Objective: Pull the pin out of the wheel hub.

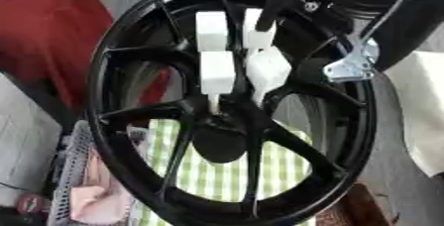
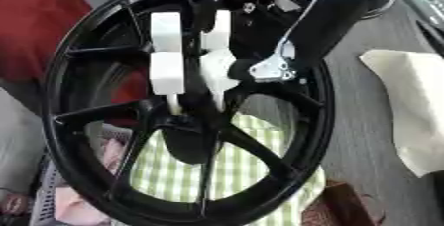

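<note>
Red garment (image 1: 43,36): person at the far left, behind the wheel, touching none of the task's things.

Basket (image 1: 65,180): pale wire mesh, lower left, partly hidden by the rim; pink cloth (image 1: 91,200) inside.

Wheel (image 1: 121,41): black, spoked, lying roughly flat and filling most of both views. Spokes run from the rim to a central hub (image 1: 217,121). A dark oval opening sits just below the hub.

Checked cloth (image 1: 212,175): green and white, seen through the lower spokes, lying under the wheel.

Pin (image 1: 213,102): thin pale stem, upright, lower end in the hub at wheel centre, upper end meeting the left white fingertip above it.

Right robot hand (image 1: 234,56): enters from the upper right, black with white blocky finger pads (image 1: 217,71). Fingers point over the spokes toward the hub. Two white fingers lie side by side above the hub, only the left one's tip at the pin.

Bracket (image 1: 351,66): silver metal plate on the arm's wrist region, right of the fingers, in front of the rim.

Worktop (image 2: 356,121): grey, right of the wheel.

Pale sheet (image 2: 412,106): cream, on the worktop at the right edge, apart from the wheel.

Brown item (image 2: 343,205): lower right, beside the rim; kind cannot be told.
</note>
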You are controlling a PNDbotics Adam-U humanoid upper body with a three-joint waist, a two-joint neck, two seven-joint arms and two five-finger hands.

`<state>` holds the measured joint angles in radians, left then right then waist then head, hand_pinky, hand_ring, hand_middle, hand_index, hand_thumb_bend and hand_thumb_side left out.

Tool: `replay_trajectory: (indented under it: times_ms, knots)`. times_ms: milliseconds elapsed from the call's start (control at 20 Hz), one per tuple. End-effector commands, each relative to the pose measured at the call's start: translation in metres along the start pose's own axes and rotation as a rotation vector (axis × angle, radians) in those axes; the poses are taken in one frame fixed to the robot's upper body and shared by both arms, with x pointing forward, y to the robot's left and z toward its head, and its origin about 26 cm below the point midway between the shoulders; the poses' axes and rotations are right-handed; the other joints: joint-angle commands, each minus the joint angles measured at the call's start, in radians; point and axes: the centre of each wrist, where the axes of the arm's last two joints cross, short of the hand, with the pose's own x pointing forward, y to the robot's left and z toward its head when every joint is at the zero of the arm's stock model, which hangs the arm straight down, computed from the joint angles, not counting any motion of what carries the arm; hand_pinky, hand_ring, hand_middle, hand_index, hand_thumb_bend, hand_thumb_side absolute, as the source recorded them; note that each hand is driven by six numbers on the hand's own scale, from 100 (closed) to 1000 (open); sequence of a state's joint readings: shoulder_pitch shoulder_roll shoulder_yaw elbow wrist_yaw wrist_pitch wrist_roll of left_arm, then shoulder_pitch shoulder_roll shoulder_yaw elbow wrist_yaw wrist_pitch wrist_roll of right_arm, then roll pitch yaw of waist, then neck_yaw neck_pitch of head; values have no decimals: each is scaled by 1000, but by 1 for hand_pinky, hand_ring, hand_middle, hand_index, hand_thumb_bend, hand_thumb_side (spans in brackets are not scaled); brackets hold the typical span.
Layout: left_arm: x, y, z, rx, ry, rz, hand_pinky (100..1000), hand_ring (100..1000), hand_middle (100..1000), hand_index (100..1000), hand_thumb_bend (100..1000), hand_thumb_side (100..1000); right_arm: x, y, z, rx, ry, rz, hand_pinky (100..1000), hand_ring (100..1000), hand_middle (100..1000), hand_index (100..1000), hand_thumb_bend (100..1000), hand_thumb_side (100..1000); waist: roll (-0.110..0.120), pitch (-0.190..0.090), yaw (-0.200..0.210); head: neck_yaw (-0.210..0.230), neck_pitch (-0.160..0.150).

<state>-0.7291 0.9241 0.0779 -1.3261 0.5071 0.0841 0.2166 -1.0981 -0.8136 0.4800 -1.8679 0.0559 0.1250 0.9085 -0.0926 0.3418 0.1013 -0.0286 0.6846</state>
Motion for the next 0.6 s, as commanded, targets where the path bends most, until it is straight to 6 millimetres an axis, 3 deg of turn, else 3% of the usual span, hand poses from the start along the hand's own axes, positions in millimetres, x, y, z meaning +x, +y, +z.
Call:
replay_trajectory:
  times_ms: [50, 600]
  knots:
    - [13, 7, -3, 3, -31, -8, 868, 750, 692, 851, 404, 697, -2, -5, 7, -21, 27, 15, 230, 258, 804, 856, 272, 325, 7, -15, 3, -4, 4]
    - [12, 5, -3, 3, -32, 8, 868, 750, 693, 848, 398, 699, -6, -1, 5, -38, 30, 2, 181, 223, 755, 819, 280, 280, 7, -8, 8, -4, 20]
